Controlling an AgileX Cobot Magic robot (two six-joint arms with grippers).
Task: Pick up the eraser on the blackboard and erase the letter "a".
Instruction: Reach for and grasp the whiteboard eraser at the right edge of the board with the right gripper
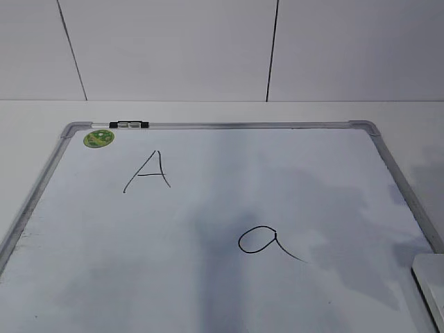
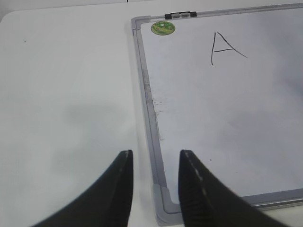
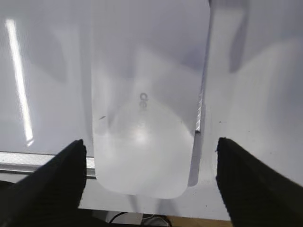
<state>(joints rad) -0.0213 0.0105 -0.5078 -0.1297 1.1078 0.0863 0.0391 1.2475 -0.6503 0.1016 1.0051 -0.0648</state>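
eraser (image 3: 144,118) between open right tool (image 3: 151,179) fingers

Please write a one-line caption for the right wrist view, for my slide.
Open right gripper straddling the flat white plastic eraser at the edge of the white dry-erase board, not yet gripping it.

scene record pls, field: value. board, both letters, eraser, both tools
whiteboard: lies flat on the white table, silver frame, green sticker in far left corner
letter "a": intact, no smearing
capital "A": intact, nearer the sticker
eraser: white, lies at the board's right edge, untouched
right tool: open wide, fingers astride the eraser, gaps on both sides
left tool: part open, empty, over the board's near left corner
progress: eraser not yet gripped, nothing erased
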